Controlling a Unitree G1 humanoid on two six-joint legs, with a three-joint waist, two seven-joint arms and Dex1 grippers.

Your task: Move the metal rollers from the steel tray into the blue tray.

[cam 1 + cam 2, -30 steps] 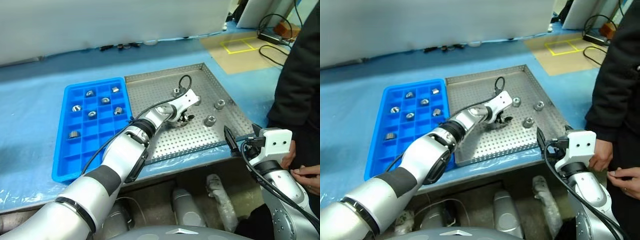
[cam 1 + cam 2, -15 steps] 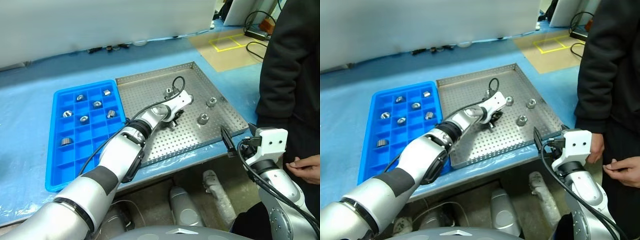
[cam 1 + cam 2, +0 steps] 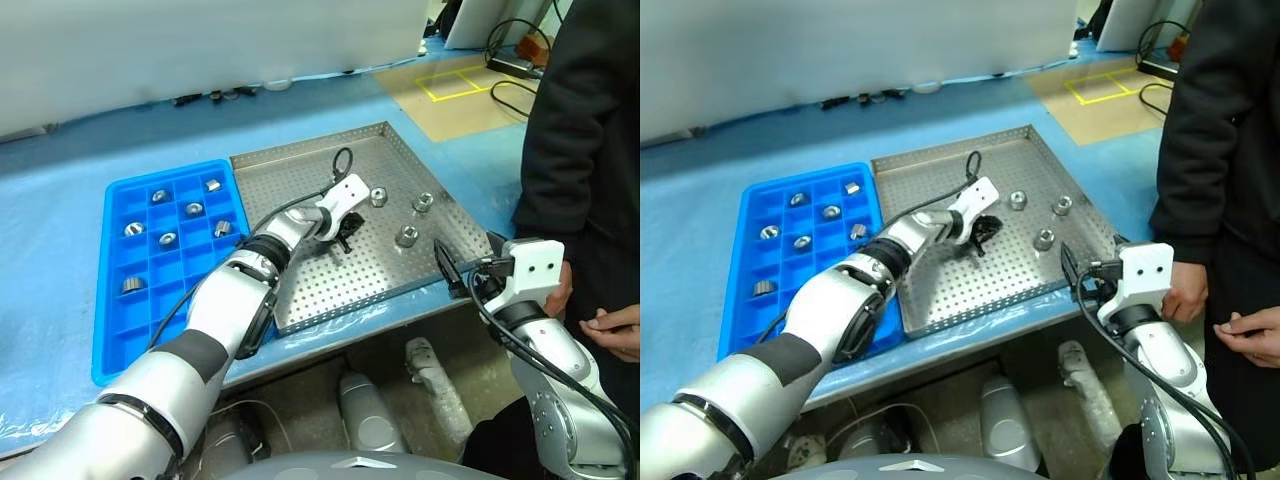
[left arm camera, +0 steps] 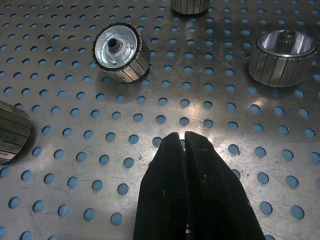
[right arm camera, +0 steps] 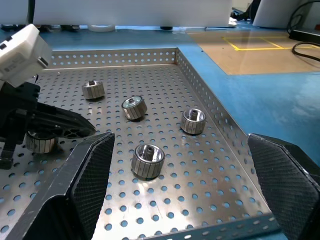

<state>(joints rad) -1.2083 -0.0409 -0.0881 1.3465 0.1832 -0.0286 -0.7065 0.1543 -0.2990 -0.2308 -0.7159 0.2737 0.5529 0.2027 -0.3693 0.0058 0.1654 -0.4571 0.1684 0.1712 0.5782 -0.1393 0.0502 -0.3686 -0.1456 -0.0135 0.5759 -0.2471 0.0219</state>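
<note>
Reaching over the steel tray [image 3: 300,290], the left gripper [image 4: 181,141] has its two black fingers pressed flat together with nothing between them; tips sit just over the perforated floor, clear of every roller. Metal rollers [image 4: 121,45] lie loose around it on the steel tray: one tipped on its side ahead of the fingertips, another [image 4: 282,50] off to one side, a third [image 4: 12,130] cut by the frame edge. From the head camera, three rollers [image 3: 406,236] sit toward the right rim of the steel tray. Blue tray [image 3: 125,335] lies just left of the steel tray, touching along the long edge, with seven rollers [image 3: 167,239] already in separate compartments. Right gripper [image 5: 180,195] hangs off the steel tray's near right corner, fingers spread wide, empty. A person in dark clothing [image 3: 590,130] stands at the right.
</note>
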